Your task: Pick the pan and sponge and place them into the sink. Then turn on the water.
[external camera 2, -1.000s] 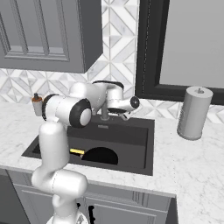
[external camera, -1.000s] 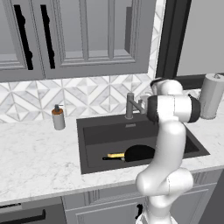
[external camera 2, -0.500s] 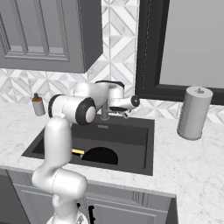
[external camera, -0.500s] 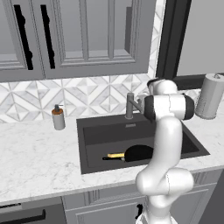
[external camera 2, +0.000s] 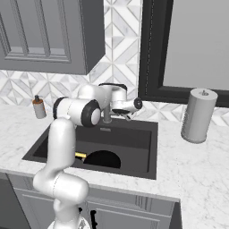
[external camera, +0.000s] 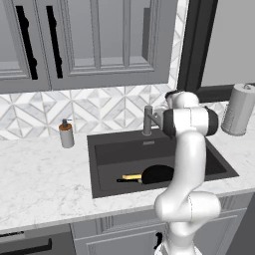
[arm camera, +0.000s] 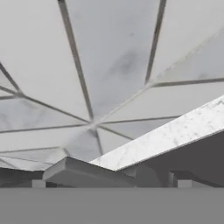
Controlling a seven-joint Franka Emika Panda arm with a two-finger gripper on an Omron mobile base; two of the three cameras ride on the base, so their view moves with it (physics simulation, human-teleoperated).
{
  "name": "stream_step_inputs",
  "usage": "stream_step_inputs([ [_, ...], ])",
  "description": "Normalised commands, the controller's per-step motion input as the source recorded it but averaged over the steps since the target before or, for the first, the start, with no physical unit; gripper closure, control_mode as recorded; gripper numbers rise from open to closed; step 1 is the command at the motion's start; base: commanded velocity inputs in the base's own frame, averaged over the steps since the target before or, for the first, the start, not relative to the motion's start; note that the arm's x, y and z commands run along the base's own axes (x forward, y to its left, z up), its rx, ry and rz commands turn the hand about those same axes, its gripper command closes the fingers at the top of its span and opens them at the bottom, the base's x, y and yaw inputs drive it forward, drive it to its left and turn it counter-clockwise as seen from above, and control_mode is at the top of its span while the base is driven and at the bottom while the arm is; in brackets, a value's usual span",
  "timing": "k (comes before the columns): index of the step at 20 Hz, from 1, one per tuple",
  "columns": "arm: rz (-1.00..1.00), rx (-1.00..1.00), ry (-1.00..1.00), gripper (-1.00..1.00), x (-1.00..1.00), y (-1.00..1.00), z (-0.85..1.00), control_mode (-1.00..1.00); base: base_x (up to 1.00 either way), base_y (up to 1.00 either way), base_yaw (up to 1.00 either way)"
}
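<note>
The gripper (external camera 2: pixel 130 115) sits right up at the faucet (external camera: pixel 148 121), close to the backsplash, and honestly I can't tell if its fingers are apart or together. The hand view has a flat grey metal bar (arm camera: pixel 87 173) of the faucet low down, with marbled triangle tiles (arm camera: pixel 113 61) and a white marble ledge behind. The sink (external camera: pixel 107 149) is a dark grey rectangular basin; the round black pan (external camera: pixel 157 174) lies on its floor with the sponge (external camera: pixel 131 177), yellow side showing, just beside it. An orange-topped soap bottle (external camera: pixel 66 134) stands left on the counter, and a grey cylinder (external camera 2: pixel 197 115) stands right.
</note>
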Motion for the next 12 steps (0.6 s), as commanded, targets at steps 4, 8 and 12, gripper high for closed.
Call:
stream_step_inputs([
  [4, 0.00, 0.00, 0.00, -1.00, 0.35, 0.08, -0.07, -1.00, 0.00, 0.00, 0.00],
  [8, 0.00, 0.00, 0.00, -1.00, 0.34, 0.04, -0.08, -1.00, 0.00, 0.00, 0.00],
  [12, 0.00, 0.00, 0.00, 1.00, 0.25, 0.00, -0.05, -1.00, 0.00, 0.00, 0.00],
])
